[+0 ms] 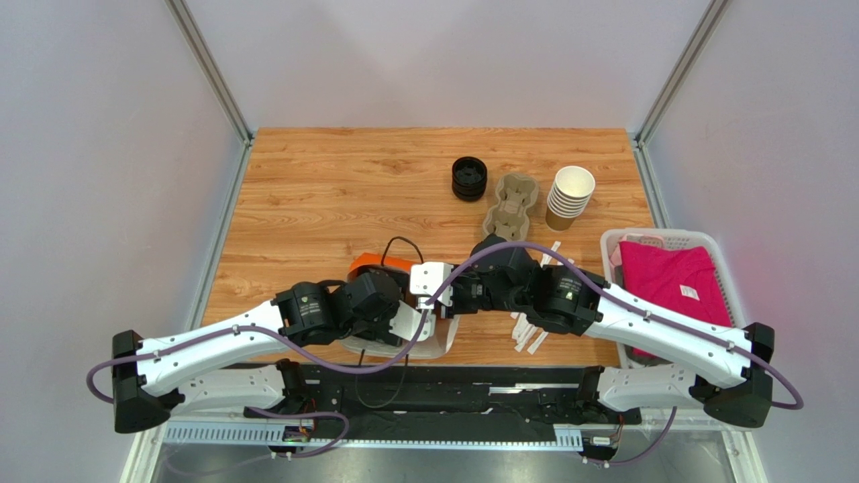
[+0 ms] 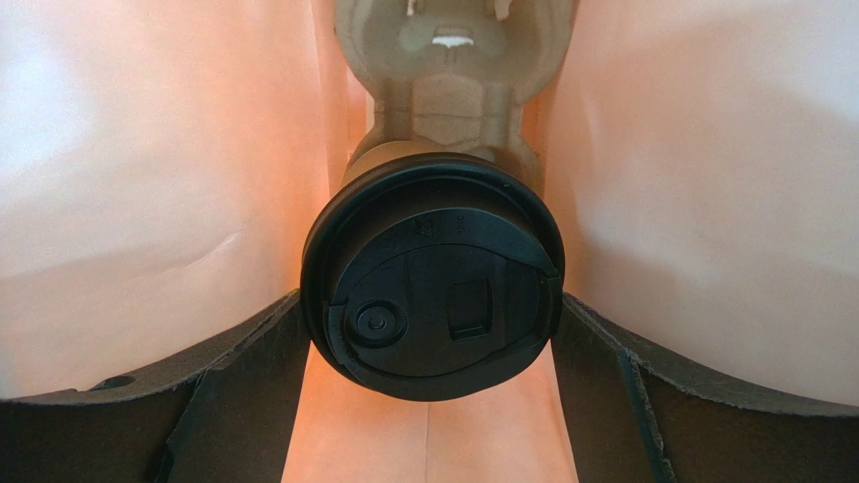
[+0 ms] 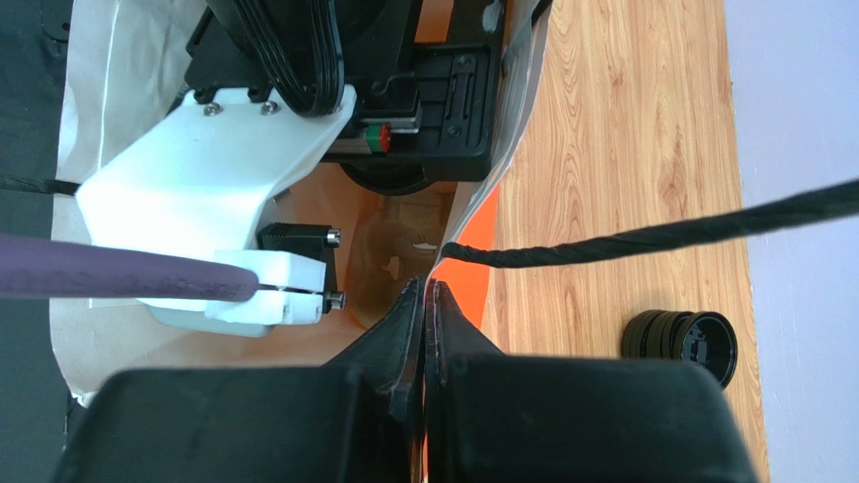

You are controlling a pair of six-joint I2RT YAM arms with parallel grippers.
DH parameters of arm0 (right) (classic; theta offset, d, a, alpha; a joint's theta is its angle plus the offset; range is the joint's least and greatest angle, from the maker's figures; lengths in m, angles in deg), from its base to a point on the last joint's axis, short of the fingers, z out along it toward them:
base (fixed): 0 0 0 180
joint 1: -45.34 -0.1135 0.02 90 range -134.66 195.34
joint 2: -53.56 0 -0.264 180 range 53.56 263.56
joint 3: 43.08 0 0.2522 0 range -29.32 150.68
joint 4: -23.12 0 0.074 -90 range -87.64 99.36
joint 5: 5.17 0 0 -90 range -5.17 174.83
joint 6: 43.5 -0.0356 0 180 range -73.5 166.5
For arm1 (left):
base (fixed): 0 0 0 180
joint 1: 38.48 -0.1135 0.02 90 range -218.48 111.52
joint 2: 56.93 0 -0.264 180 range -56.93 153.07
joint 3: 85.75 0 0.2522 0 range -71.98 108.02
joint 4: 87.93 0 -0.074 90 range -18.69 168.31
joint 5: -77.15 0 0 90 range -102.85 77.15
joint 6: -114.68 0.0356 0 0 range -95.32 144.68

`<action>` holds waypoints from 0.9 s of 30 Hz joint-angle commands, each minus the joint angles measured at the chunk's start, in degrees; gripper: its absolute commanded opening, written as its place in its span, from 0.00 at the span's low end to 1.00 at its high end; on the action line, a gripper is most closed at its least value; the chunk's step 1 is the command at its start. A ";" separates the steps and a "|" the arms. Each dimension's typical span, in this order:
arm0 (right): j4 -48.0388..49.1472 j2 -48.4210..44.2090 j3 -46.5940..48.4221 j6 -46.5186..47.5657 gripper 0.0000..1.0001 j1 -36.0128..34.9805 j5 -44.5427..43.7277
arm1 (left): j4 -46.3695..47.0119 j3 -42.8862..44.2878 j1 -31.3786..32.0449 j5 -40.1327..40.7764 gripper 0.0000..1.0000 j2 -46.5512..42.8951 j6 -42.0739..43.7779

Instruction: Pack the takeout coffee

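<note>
Two-handed: needed bag [image 2: 141,171] pinched in closed right fingers [image 3: 411,317], cup [image 2: 434,292] seated in carrier [image 2: 444,91] at 12 o'clock; left fingers [image 2: 242,403] wide, grip unclear.

Left gripper [image 2: 431,297], jaws spread wide — right gripper [image 3: 423,292] close beside it, jaws pressed shut

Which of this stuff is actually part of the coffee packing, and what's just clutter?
In the job: takeout coffee; carrier holding it; bag; left gripper astride the lid; right gripper pinching the bag's edge.
Lying about: lid stack; spare carrier; cup stack; basket with pink cloth.
</note>
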 commanded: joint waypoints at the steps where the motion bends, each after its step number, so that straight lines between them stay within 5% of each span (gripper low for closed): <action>1: 0.34 -0.39 3.46 -1.72 0.00 -0.68 5.12 | 0.56 -0.84 -0.10 1.80 0.50 0.07 0.45; 13: 0.08 -1.53 1.09 1.52 0.00 -1.03 4.87 | 0.38 -4.26 -0.10 -5.13 0.49 -8.63 -3.06; 27: 0.51 -0.22 3.11 3.20 0.00 -1.56 0.73 | -6.91 2.67 -0.19 -4.17 0.47 -0.99 -11.76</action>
